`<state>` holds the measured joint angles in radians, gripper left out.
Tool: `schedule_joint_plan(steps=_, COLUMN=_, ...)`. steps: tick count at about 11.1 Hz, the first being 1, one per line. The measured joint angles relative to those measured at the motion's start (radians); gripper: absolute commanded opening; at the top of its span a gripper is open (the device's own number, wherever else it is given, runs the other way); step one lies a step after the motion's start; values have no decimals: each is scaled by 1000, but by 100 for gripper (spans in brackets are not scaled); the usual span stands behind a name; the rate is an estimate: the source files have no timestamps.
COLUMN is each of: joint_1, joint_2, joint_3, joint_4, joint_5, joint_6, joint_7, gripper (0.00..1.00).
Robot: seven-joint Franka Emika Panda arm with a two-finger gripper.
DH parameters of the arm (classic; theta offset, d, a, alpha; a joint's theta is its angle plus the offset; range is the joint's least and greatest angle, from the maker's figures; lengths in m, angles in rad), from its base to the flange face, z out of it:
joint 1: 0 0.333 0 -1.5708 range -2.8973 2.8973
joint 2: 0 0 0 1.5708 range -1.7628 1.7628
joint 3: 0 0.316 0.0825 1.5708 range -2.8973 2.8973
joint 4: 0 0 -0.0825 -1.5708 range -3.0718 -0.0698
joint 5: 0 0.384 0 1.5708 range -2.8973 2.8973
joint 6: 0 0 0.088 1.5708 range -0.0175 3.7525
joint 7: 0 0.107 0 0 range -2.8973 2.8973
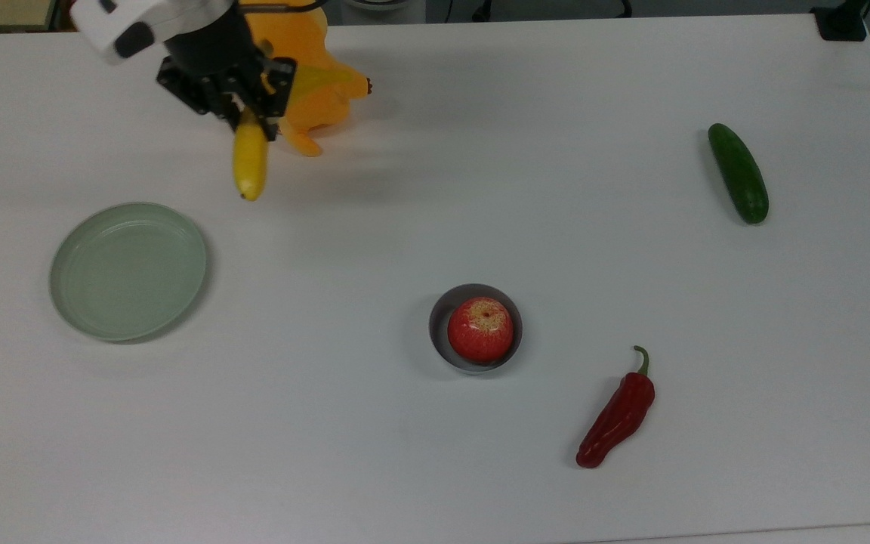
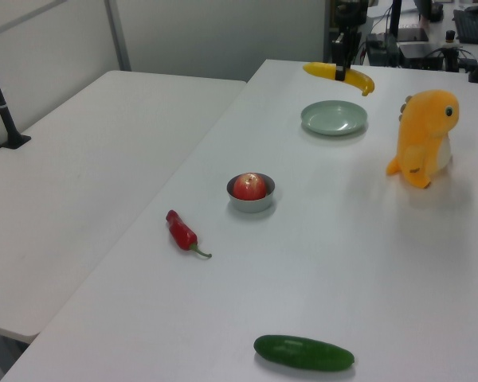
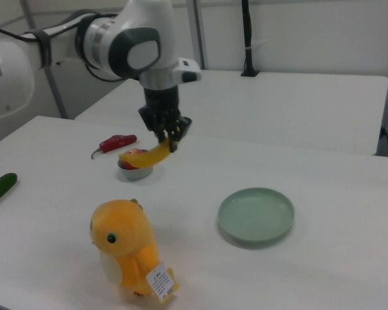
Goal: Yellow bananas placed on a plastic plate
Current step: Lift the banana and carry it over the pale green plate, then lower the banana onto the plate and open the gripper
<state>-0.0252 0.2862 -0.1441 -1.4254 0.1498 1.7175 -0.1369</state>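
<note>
Clamped in the gripper (image 1: 248, 113), fingers closed around its middle: the yellow bananas (image 1: 249, 160), one smooth curved bright fruit with a small dark tip, lying crosswise in the jaws and sticking out on both sides; held in the air, near the plastic plate (image 1: 128, 270) but not over it in the top view.

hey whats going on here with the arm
The gripper holds a banana in the air, beside a plush toy. The green plate sits bare on the table, with the banana not yet over it. An apple in a bowl, a red pepper and a cucumber lie untouched.
</note>
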Motion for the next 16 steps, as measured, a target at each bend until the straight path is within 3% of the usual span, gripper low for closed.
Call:
schedule_joint_plan(steps=2, joint_1=-58, joint_2=58, joint_3=-14, joint_4=40, joint_5=0, joint_6=20, joint_7=-131, gripper=0)
schedule_joint_plan(steps=6, joint_1=-131, joint_2=165, joint_3=-40, joint_4=50, joint_5=0, joint_6=234, joint_7=-244, gripper=0)
schedule_joint_plan(steps=11, joint_1=-198, joint_2=302, joint_3=-46, joint_4=46, joint_5=0, joint_6=500, joint_7=-268, gripper=0)
schedule_joint_plan(steps=15, joint_1=-200, joint_2=370, joint_3=-47, joint_4=47, joint_5=0, joint_6=544, joint_7=-269, gripper=0)
schedule_joint_plan(steps=16, joint_1=-198, joint_2=378, joint_3=-47, joint_4=47, joint_5=0, joint_6=548, joint_7=-269, gripper=6)
